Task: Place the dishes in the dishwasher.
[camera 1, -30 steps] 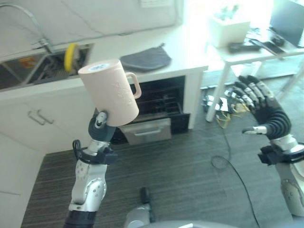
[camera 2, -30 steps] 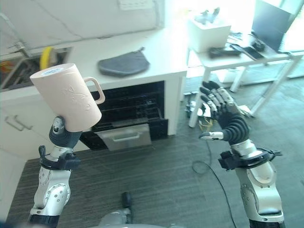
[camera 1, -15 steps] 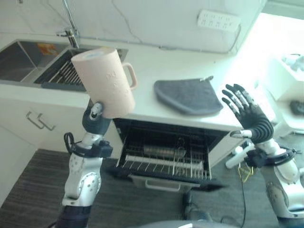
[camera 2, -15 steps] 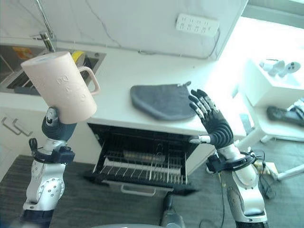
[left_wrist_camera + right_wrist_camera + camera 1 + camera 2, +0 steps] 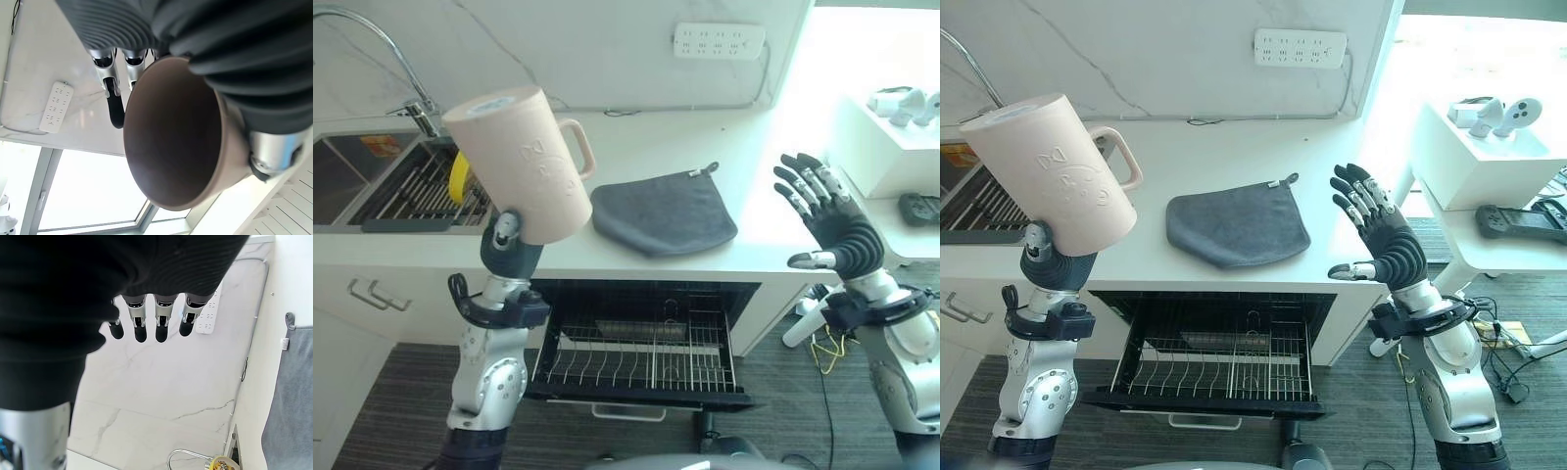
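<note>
A tall pale pink mug (image 5: 524, 162) with a side handle is held up at the left, tilted, its base up and its mouth down toward the wrist. My left hand (image 5: 506, 250) is shut on its lower end; in the left wrist view the fingers (image 5: 111, 78) lie along the rim of the mug (image 5: 171, 132), whose inside looks empty. My right hand (image 5: 830, 223) is raised at the right, open, fingers spread and holding nothing. Under the counter the dishwasher (image 5: 646, 352) stands open, its wire rack pulled out.
A grey cloth (image 5: 661, 211) lies on the white counter (image 5: 636, 147). The sink (image 5: 401, 191) at the left holds a yellow item (image 5: 458, 179) beneath a curved tap (image 5: 372, 39). A white side table (image 5: 901, 137) stands at the right.
The whole picture has shifted, so the camera moved; the dishwasher now lies straight ahead and lower. The mug stays in my left hand, and the right hand stays raised and open.
</note>
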